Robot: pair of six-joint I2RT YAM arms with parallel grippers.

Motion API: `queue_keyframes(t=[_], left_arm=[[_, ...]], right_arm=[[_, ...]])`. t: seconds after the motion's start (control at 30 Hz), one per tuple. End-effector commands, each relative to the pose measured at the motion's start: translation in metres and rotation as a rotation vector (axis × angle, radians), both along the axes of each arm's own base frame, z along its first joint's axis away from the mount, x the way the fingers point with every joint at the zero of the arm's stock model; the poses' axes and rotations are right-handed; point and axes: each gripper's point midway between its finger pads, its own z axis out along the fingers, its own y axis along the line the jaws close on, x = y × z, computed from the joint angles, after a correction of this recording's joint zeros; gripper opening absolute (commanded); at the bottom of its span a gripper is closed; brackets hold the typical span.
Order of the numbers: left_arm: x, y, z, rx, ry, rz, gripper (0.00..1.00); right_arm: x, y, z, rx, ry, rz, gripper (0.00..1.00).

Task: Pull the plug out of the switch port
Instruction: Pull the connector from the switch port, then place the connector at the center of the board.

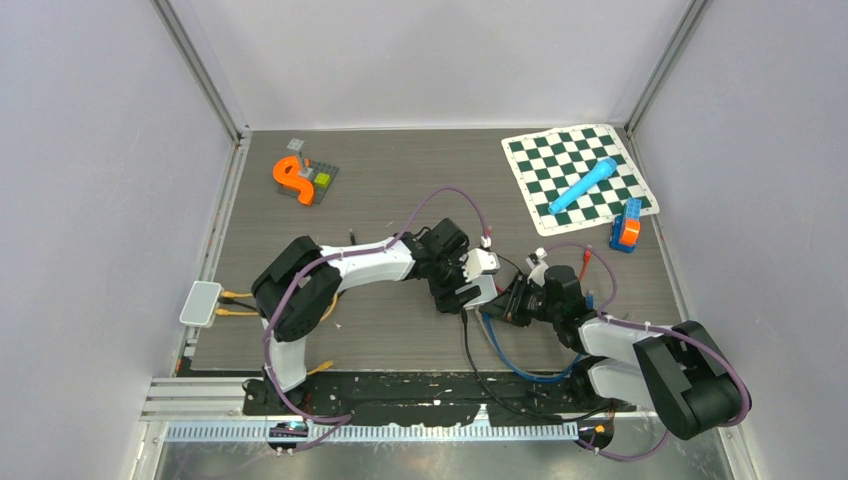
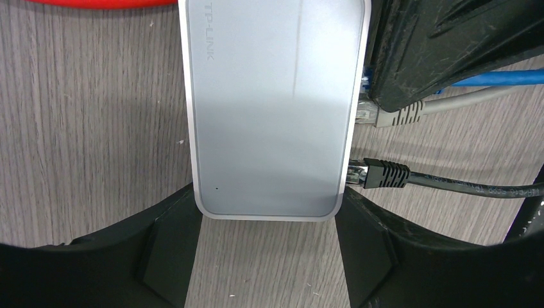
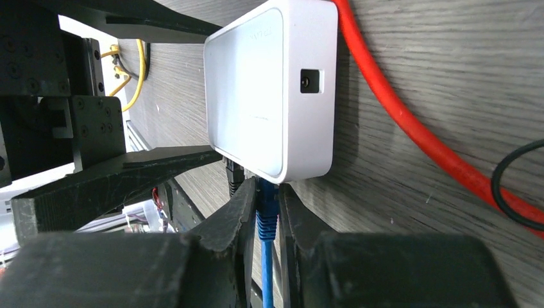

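Observation:
The white switch (image 1: 481, 275) lies mid-table, and my left gripper (image 1: 468, 288) clamps it across its width. In the left wrist view both fingers (image 2: 173, 231) press the switch (image 2: 276, 109) at its near corners. Along its right side a black plug (image 2: 382, 173) and a grey plug (image 2: 391, 115) sit in ports. My right gripper (image 3: 266, 192) is shut on the blue plug (image 3: 267, 215), which is still seated in the switch (image 3: 256, 96). In the top view the right gripper (image 1: 508, 303) meets the switch from the right.
A red cable (image 3: 398, 115) runs past the switch's right end. A black cable (image 1: 466, 345) and a blue cable (image 1: 510, 360) trail toward the near edge. At the back right a checkered mat (image 1: 600, 150) carries a blue cylinder (image 1: 583, 185). An orange piece (image 1: 292, 178) sits back left; a second switch (image 1: 200, 303) at the left edge.

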Motion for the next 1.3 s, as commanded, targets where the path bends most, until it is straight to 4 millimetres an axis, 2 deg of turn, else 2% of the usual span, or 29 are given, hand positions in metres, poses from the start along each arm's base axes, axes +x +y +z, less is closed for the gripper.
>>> queue_keyframes(t=[0.0, 0.1, 0.23, 0.3, 0.4, 0.47, 0.57, 0.73, 0.77, 0.83, 0.97, 1.07, 1.17, 1.27], left_arm=[[0.007, 0.014, -0.009, 0.068, 0.01, 0.042, 0.46], [0.007, 0.014, -0.007, 0.067, 0.003, 0.038, 0.46], [0.008, 0.014, -0.006, 0.065, 0.002, 0.038, 0.46], [0.006, 0.014, -0.006, 0.06, 0.007, 0.031, 0.48], [0.005, 0.013, -0.005, 0.052, 0.009, 0.026, 0.59], [0.005, 0.013, -0.004, 0.045, 0.005, 0.028, 0.71], [0.007, 0.01, 0.001, 0.013, -0.016, 0.045, 0.82], [0.009, 0.005, 0.012, -0.048, -0.039, 0.07, 0.93], [0.011, 0.005, 0.015, -0.06, -0.045, 0.076, 0.98], [0.014, 0.003, 0.021, -0.082, -0.059, 0.091, 0.99], [0.023, 0.006, 0.038, -0.145, -0.106, 0.147, 1.0], [0.038, 0.012, 0.055, -0.201, -0.16, 0.236, 0.99], [0.053, 0.021, 0.074, -0.257, -0.198, 0.338, 1.0], [0.065, 0.028, 0.097, -0.32, -0.247, 0.396, 1.0]], right_arm=[[-0.015, 0.008, 0.005, 0.075, 0.036, 0.056, 0.05], [-0.018, 0.012, 0.006, 0.11, 0.06, 0.071, 0.05], [-0.018, 0.005, -0.007, 0.048, 0.072, 0.053, 0.05], [-0.018, 0.005, -0.004, 0.047, 0.052, 0.055, 0.05], [-0.014, 0.003, 0.003, 0.032, 0.013, 0.049, 0.05], [-0.006, -0.001, 0.014, 0.004, -0.045, 0.027, 0.05], [0.008, -0.012, 0.023, -0.063, -0.108, -0.045, 0.05], [0.021, -0.029, 0.047, -0.119, -0.19, -0.148, 0.05], [0.024, -0.032, 0.05, -0.13, -0.203, -0.169, 0.05], [0.026, -0.037, 0.061, -0.141, -0.231, -0.191, 0.05], [0.035, -0.047, 0.118, -0.145, -0.379, -0.25, 0.05], [0.039, -0.061, 0.164, -0.167, -0.521, -0.311, 0.05], [0.036, -0.068, 0.216, -0.208, -0.68, -0.296, 0.05], [0.033, -0.073, 0.254, -0.259, -0.792, -0.267, 0.05]])
